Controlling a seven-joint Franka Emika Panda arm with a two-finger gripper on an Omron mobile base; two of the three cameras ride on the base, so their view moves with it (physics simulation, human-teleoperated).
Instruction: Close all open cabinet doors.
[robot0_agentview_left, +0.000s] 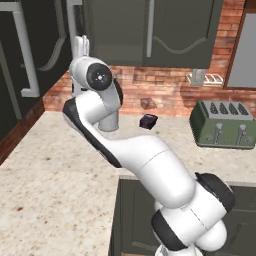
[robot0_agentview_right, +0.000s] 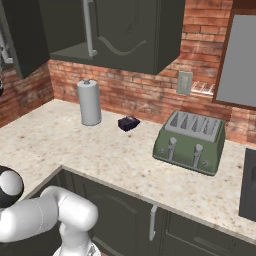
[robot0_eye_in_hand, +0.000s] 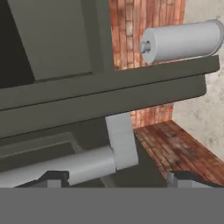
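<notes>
Fingertips (robot0_eye_in_hand: 52, 178) of the gripper (robot0_eye_in_hand: 116, 179) rise dark at the bottom of the hand view, set wide apart and holding nothing. Between and just beyond them runs the silver bar handle (robot0_eye_in_hand: 65, 168) of a cabinet door (robot0_eye_in_hand: 100, 96), its square mount standing off the dark grey-green panel. That door's thick edge crosses the hand view as a slanted band, with a paler recessed panel beyond it. Past the edge lie the red brick wall (robot0_eye_in_hand: 153, 118) and a grey paper towel roll (robot0_eye_in_hand: 181, 41).

In the left base view the white arm (robot0_agentview_left: 150, 170) climbs from the lower right, folds at a dark-capped elbow and reaches up and left toward the open door (robot0_agentview_left: 30, 55) of the back-wall cabinet, its silver handle right behind the gripper. On the brick wall hang more wall-cabinet doors (robot0_agentview_left: 150, 30) with arched moulding and vertical handles; whether these sit fully shut is hard to judge.

On the speckled counter (robot0_agentview_right: 100, 155) stand a green four-slot toaster (robot0_agentview_right: 192, 140), a small dark box (robot0_agentview_right: 128, 123) and the upright towel roll.
</notes>
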